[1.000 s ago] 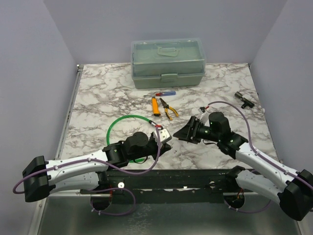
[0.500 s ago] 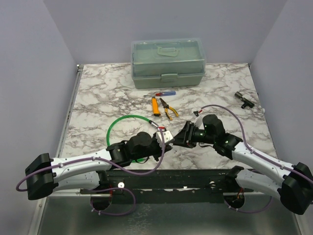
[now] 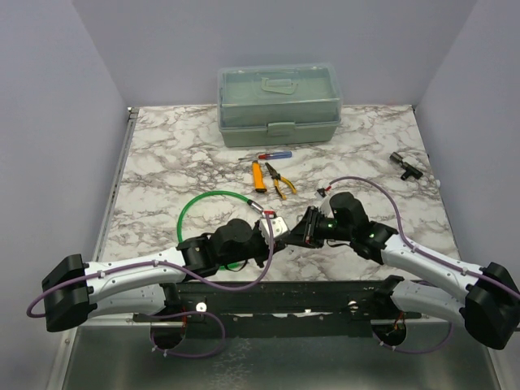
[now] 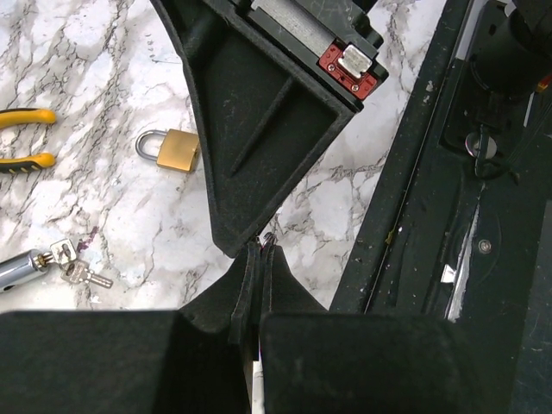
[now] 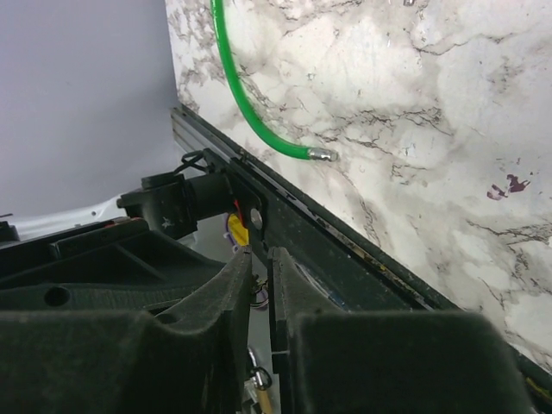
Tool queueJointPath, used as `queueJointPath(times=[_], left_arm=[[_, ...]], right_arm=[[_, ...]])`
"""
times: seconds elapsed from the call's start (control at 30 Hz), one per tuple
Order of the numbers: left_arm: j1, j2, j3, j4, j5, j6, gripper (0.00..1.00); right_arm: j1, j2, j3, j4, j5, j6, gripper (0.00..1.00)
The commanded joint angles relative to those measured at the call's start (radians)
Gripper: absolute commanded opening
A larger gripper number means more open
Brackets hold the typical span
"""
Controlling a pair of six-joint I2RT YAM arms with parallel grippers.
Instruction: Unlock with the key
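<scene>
My left gripper point(image 3: 276, 230) point(image 4: 263, 246) is shut on a thin metal key; only a small ring shows at its tips. My right gripper point(image 3: 299, 231) point(image 5: 260, 254) meets it tip to tip just above the table's near edge. Its fingers are almost together on the same small key, with a ring and a brass-coloured piece hanging behind them. In the left wrist view the right gripper point(image 4: 259, 129) fills the upper middle. A brass padlock point(image 4: 177, 151) lies on the marble beyond it. More keys point(image 4: 76, 267) lie beside a silver cylinder.
A green cable loop point(image 3: 213, 197) point(image 5: 246, 103) lies by the left arm. A green toolbox point(image 3: 279, 104) stands at the back. Yellow pliers point(image 3: 280, 180) point(image 4: 21, 138), an orange cutter point(image 3: 257, 175) and a screwdriver point(image 3: 272, 155) lie mid-table. A black part point(image 3: 404, 165) lies far right. A black rail point(image 3: 284, 292) runs along the near edge.
My right gripper has moved left and nearer, up to the left gripper's tips. The left gripper has shifted slightly right and stayed shut.
</scene>
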Motion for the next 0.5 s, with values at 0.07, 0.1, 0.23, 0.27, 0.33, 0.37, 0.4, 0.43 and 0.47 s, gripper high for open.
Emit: queueJointPath(times=[0.07,0.1,0.23,0.27,0.33,0.37,0.4,0.43,0.47], left_arm=[[-0.002,-0.007,-0.002,0.027,-0.010,0.018,0.00],[-0.001,-0.007,-0.002,0.028,-0.010,0.019,0.00],[-0.002,-0.001,-0.003,0.026,-0.008,0.020,0.00],[-0.002,-0.001,-0.002,0.028,-0.004,0.022,0.04],[-0.001,-0.002,-0.002,0.022,0.012,0.024,0.13],[-0.002,-0.005,-0.002,0.018,0.024,0.023,0.21],[-0.001,-0.008,-0.001,0.012,0.034,0.019,0.27],[-0.003,-0.010,0.000,0.003,0.043,0.015,0.33],[-0.003,-0.014,0.002,-0.005,0.058,0.011,0.38]], right_arm=[[0.012,0.005,0.026,-0.029,0.030,-0.004,0.02],[0.011,0.004,0.026,-0.029,0.032,-0.004,0.01],[0.013,-0.010,0.027,-0.036,0.046,-0.008,0.00],[0.013,-0.017,0.027,-0.041,0.056,-0.012,0.00],[0.013,-0.030,0.027,-0.049,0.076,-0.022,0.00],[0.013,-0.037,0.028,-0.052,0.088,-0.029,0.00],[0.014,-0.043,0.030,-0.056,0.103,-0.039,0.00],[0.013,-0.049,0.035,-0.064,0.120,-0.050,0.00],[0.013,-0.052,0.043,-0.075,0.140,-0.067,0.00]])
